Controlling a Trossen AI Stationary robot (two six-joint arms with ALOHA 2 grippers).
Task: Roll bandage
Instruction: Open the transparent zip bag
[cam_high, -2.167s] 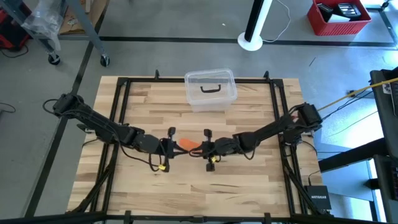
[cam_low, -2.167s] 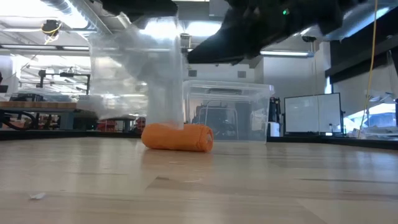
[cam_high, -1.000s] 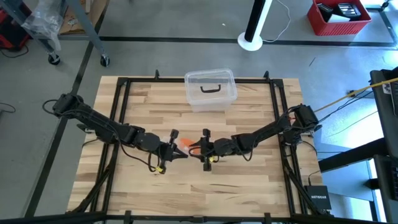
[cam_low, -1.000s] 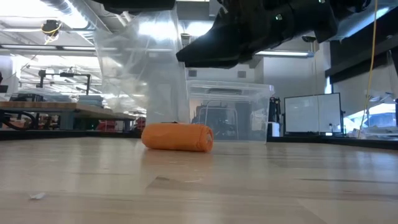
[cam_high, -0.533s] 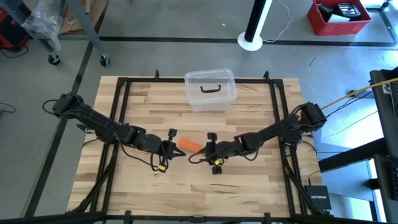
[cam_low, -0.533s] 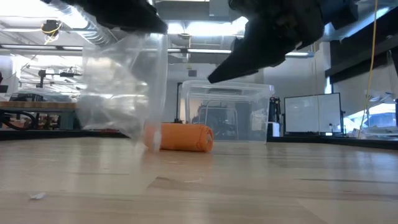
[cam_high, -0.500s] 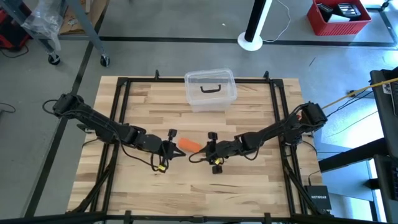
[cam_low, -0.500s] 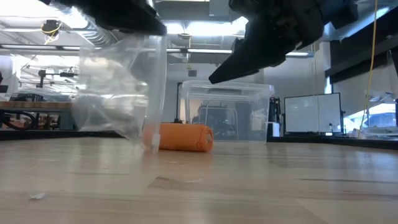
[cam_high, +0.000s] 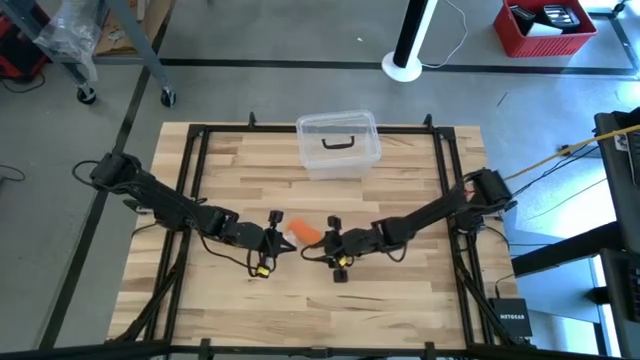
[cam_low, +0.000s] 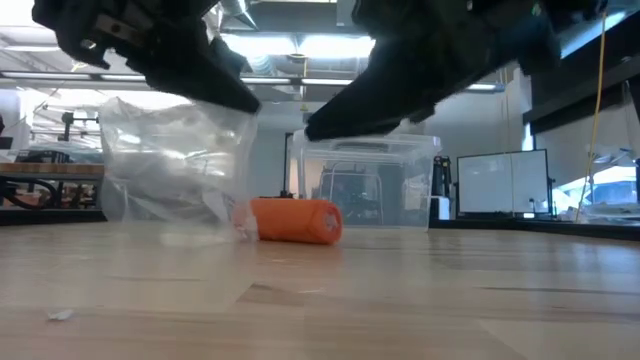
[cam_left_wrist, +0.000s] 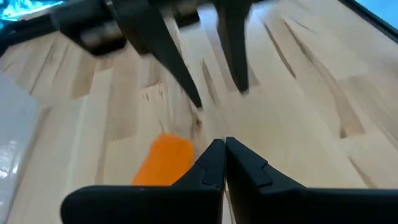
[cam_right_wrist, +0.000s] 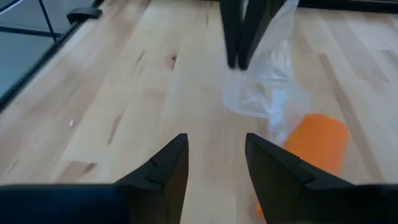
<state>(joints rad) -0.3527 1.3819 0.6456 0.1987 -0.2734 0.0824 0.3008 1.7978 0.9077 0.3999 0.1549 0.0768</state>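
Note:
The bandage (cam_high: 305, 231) is a rolled orange cylinder lying on its side on the wooden table, also seen in the low view (cam_low: 296, 220). My left gripper (cam_high: 272, 240) hangs just left of it, shut on a clear plastic wrapper (cam_low: 175, 170). My right gripper (cam_high: 320, 244) hovers just right of the bandage, above the table, its fingers open (cam_right_wrist: 216, 155) with nothing between them. In the left wrist view the bandage (cam_left_wrist: 165, 162) lies beside my shut left gripper (cam_left_wrist: 224, 146). My left gripper pinches the clear wrapper's upper edge (cam_right_wrist: 260, 62) between its two fingers, which slant down from the table's left side. The wrapper hangs slack below the fingers, and its lower end (cam_low: 190, 222) rests on the table beside the bandage's left end.
A clear plastic box (cam_high: 338, 145) with a black handle stands at the table's far middle, behind the bandage (cam_low: 365, 180). A black frame (cam_high: 190, 180) runs around the tabletop. Bare wood lies toward the near edge.
My left gripper has sunk and rolled, carrying the wrapper down and toward the table's left. The wrapper hung over the bandage's left end; now it sits lower beside it, its lower end on the table. The bandage has kept its place.

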